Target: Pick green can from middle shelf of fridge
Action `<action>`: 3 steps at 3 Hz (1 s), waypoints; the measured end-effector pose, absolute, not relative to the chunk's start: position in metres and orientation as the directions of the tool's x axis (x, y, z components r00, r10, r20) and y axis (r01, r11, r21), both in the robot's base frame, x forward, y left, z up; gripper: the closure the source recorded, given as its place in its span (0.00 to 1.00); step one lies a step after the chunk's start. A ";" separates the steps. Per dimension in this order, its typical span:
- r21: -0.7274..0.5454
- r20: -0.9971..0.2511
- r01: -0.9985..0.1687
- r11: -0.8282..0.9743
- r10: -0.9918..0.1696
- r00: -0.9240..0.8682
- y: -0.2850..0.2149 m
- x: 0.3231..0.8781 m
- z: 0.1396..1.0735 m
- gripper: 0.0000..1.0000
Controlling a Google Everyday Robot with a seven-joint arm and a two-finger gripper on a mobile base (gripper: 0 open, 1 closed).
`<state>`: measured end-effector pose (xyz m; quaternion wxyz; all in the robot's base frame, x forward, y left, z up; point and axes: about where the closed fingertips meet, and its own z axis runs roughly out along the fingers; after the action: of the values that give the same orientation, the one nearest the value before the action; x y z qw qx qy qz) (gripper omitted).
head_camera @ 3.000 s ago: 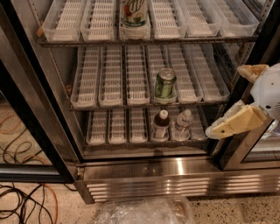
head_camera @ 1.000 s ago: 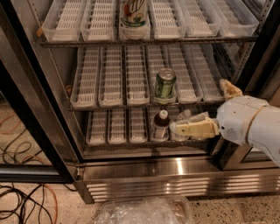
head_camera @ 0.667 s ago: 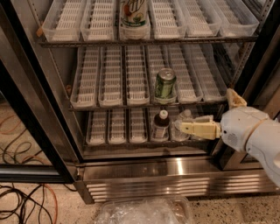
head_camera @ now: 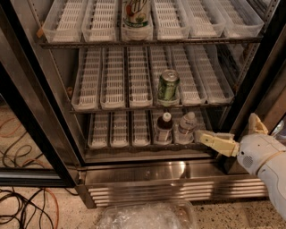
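one green can on middle shelf; gripper spread wide, holding nothing

nearest the camera, a crumpled clear plastic bag [head_camera: 145,217] lies on the speckled floor, with loose cables [head_camera: 20,210] at lower left. the gripper [head_camera: 226,127] is at lower right, in front of the fridge [head_camera: 134,172] at the level of the bottom shelf. its two tan fingers [head_camera: 216,141] are spread wide apart, one reaching left and the other pointing up, with nothing between them. the left-reaching fingertip sits just beside a clear capped bottle [head_camera: 186,127]; contact cannot be confirmed. a dark capped bottle [head_camera: 164,129] stands next to that one, on its left. above, on the middle shelf [head_camera: 111,80], the green can [head_camera: 168,86] stands upright near the front of the fourth lane tray from the left, well apart from the gripper. on the top shelf, a white-green drink container stands in the third tray.
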<state>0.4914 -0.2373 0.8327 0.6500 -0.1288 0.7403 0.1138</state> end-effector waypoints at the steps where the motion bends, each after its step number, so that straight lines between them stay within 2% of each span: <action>1: 0.010 -0.992 -0.363 0.932 -0.036 -0.122 -0.229 0.492 0.830 0.00; 3: 0.040 -0.998 -0.364 0.931 0.018 -0.062 -0.203 0.473 0.824 0.00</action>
<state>0.4734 -0.2032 0.8243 0.6740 -0.1210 0.7148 0.1418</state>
